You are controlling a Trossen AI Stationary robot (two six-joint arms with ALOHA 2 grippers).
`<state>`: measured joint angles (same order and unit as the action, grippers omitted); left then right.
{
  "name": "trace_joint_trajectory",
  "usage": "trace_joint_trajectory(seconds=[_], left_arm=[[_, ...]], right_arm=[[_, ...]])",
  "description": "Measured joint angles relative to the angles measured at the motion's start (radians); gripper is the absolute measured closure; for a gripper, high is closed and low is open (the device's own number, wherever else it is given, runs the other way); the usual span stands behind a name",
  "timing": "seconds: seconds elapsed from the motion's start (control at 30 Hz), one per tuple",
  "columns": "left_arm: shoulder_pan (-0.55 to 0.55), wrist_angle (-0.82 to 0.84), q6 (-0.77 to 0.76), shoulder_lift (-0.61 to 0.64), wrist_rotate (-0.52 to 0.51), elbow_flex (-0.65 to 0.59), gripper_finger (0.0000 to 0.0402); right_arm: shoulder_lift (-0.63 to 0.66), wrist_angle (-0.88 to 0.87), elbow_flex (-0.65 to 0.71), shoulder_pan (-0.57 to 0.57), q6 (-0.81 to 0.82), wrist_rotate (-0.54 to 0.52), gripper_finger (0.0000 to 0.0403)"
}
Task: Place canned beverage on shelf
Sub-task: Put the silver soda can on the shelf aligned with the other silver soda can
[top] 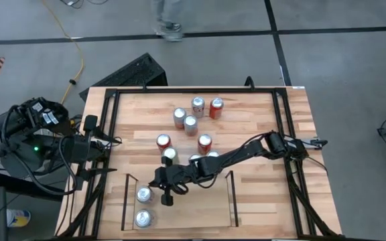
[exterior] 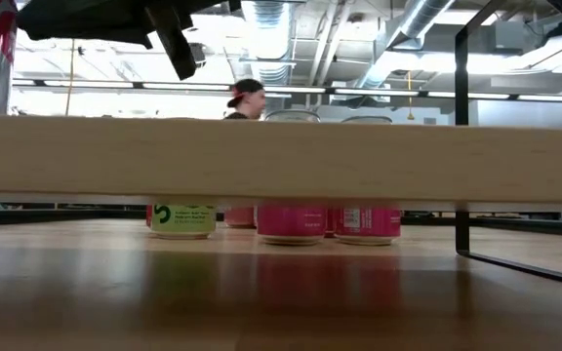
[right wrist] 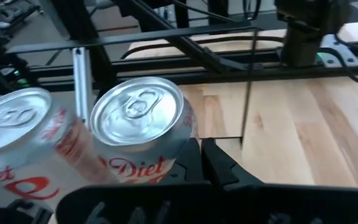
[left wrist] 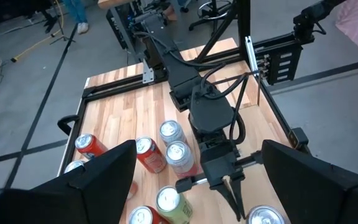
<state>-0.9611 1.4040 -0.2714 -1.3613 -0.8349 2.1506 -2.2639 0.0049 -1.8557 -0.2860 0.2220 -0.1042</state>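
In the shelf (top: 230,194), two silver cans (top: 143,195) are seen at nine o'clock. The right claw (top: 167,198), shut and empty, is poised beside them. The left claw (left wrist: 185,180), spread wide and empty, is held high over the surface's left edge.

My high view: straight down over whole counter (top: 260,194), floor around it. Low view: level with counter top, wood plank (exterior: 281,156) close across lens, can bottoms (exterior: 291,222) beyond, room behind. My left wrist view: high up, looking down along right arm (left wrist: 210,118) toward can cluster (left wrist: 173,155). Right wrist view: very near two Diet cans (right wrist: 138,127), facing shelf rail (right wrist: 248,87). High and left wrist share cluster.
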Motion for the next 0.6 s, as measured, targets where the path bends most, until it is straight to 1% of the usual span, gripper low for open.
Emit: trace_joint_trajectory(seconds=[0.3,0.37,0.47,0.6], left_arm=[[0.000,0.001,-0.002,0.000,0.000,0.000,0.0070],[0.000,0.001,-0.002,0.000,0.000,0.000,0.0070],[0.000,0.001,-0.003,0.000,0.016,0.000,0.0070],[0.000,0.001,-0.012,0.000,0.021,0.000,0.0070]], right_arm=[[0.000,-0.001,0.000,-0.005,-0.014,0.072,0.0403],[0.000,-0.004,0.000,-0.010,-0.014,0.070,0.0403],[0.001,-0.007,0.000,-0.017,-0.013,0.045,0.0403],[0.015,-0.031,0.000,-0.030,-0.013,-0.079,0.0403]])
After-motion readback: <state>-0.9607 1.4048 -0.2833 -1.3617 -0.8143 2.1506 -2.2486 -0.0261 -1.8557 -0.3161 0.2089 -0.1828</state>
